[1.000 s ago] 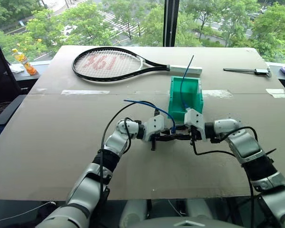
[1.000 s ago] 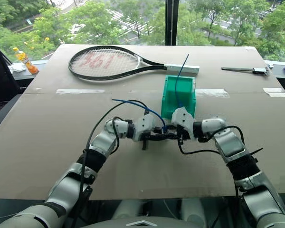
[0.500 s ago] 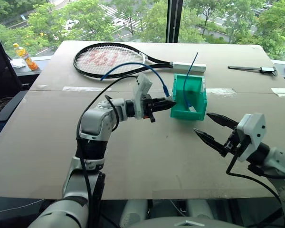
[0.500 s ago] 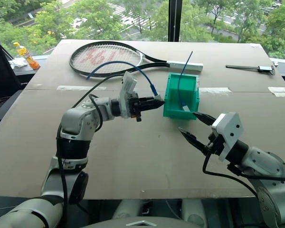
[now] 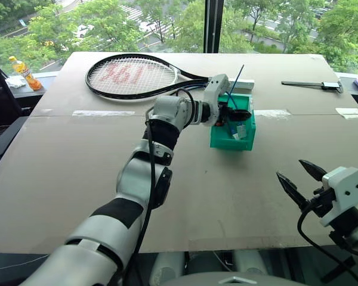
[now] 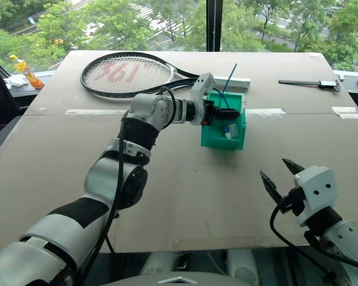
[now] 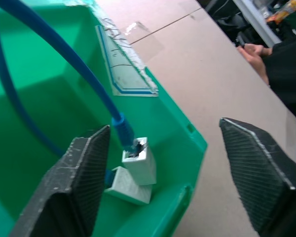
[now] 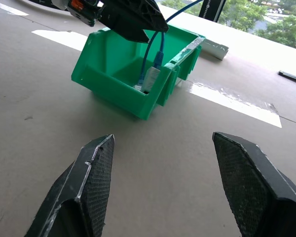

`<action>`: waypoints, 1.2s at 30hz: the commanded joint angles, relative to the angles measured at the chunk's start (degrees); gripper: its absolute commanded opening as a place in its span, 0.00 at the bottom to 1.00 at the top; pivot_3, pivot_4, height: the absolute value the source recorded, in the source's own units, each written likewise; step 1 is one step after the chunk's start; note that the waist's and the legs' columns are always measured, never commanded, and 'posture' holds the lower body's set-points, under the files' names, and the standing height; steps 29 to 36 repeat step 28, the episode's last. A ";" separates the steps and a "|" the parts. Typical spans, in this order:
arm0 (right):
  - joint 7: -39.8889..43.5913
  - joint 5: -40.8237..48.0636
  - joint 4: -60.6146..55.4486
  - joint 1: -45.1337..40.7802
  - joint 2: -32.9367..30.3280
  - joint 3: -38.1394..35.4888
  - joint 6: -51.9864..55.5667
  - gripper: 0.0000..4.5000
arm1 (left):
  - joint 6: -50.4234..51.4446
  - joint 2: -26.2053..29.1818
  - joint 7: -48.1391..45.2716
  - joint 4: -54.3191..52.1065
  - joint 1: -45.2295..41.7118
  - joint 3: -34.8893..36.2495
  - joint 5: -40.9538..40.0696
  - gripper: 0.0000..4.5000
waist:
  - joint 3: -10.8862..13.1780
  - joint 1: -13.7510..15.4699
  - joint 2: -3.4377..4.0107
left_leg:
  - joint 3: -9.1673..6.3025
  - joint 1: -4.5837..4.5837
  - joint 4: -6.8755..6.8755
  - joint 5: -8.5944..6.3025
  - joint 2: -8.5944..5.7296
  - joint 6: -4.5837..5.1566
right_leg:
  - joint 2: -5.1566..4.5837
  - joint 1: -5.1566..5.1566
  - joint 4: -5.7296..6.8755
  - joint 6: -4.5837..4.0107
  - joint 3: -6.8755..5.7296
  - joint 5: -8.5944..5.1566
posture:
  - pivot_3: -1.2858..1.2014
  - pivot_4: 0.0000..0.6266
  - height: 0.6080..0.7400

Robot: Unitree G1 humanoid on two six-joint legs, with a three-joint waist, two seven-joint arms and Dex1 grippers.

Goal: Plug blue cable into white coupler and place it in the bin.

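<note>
Tabletop (image 5: pixel 77 173); left gripper (image 7: pixel 158 182) now over bin (image 5: pixel 218 138), jaws wide, blue cable (image 7: pixel 64 64) released; right gripper (image 5: pixel 298 179) withdrawn, jaws apart.

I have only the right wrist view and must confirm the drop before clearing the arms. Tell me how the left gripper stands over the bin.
Observer: The left gripper is wide open over the bin, and neither finger touches the blue cable.
Operator: Report the plug.
Observer: The left wrist view shows the cable's end seated in the white coupler, which lies inside the bin.
Operator: Say what else lies there.
Observer: A second white block lies beside the coupler.
</note>
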 commanded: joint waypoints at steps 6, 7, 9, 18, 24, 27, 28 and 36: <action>-0.49 -0.59 0.92 -0.65 -0.44 -0.05 -2.67 0.68 | 8.26 13.11 -12.16 -35.95 13.10 1.70 -10.01 0.98 | 0.02 -0.34 0.06 | 0.18 0.03 -0.04 0.00 0.06 -0.06 | -0.10 -0.04 -0.02 -0.22 0.22 0.05 | 0.52 0.24 1.00; -0.24 -0.72 2.50 -1.54 -0.82 -0.31 -3.01 0.68 | 3.98 14.96 -13.36 -41.76 18.07 1.96 -9.74 0.98 | -0.01 -0.22 0.10 | 0.20 0.04 -0.04 0.00 0.06 -0.07 | -0.12 -0.04 -0.01 -0.29 0.26 0.08 | 0.52 0.24 1.00; 0.21 -1.52 5.03 -2.78 -1.65 -0.50 -4.07 0.68 | -5.55 17.47 -14.04 -49.12 25.31 1.34 -6.91 0.98 | 0.00 -0.62 0.13 | 0.34 0.17 -0.04 0.12 0.04 -0.29 | -0.19 -0.04 0.02 -0.40 0.53 0.05 | 0.52 0.24 1.00; 9.58 2.87 16.45 -4.28 -6.91 -6.70 -9.89 0.68 | -14.72 24.72 -13.75 -72.19 63.36 13.21 -11.15 0.98 | 0.08 0.17 0.14 | 0.27 0.16 -0.03 -0.01 -0.01 -0.05 | -0.33 -0.02 -0.01 -0.47 0.61 0.05 | 0.52 0.24 1.00; 17.11 6.42 21.33 -1.35 -10.45 -11.67 -12.55 0.68 | -20.87 27.41 -13.70 -74.24 79.09 18.71 -10.56 0.98 | 0.09 0.96 0.15 | 0.22 0.20 -0.04 -0.02 -0.01 -0.03 | -0.40 0.02 0.00 -0.27 0.51 -0.08 | 0.52 0.24 1.00; 19.08 6.20 24.09 -1.19 -11.42 -12.00 -14.31 0.86 | -24.13 28.09 -14.27 -72.65 81.84 18.52 -10.06 1.00 | 0.08 0.95 0.14 | 0.24 0.23 0.02 -0.02 0.00 -0.03 | -0.45 0.04 0.00 -0.27 0.51 -0.08 | 0.52 0.24 1.00; 19.35 6.21 24.59 -1.21 -11.52 -11.66 -14.55 0.98 | -24.73 28.08 -14.35 -72.21 82.09 18.27 -10.28 1.00 | 0.08 0.95 0.14 | 0.24 0.23 0.03 -0.02 0.00 -0.03 | -0.45 0.04 0.00 -0.27 0.49 -0.08 | 0.52 0.24 1.00; 19.35 6.21 24.59 -1.21 -11.52 -11.66 -14.55 0.98 | -24.73 28.08 -14.35 -72.21 82.09 18.27 -10.28 1.00 | 0.08 0.95 0.14 | 0.24 0.23 0.03 -0.02 0.00 -0.03 | -0.45 0.04 0.00 -0.27 0.49 -0.08 | 0.52 0.24 1.00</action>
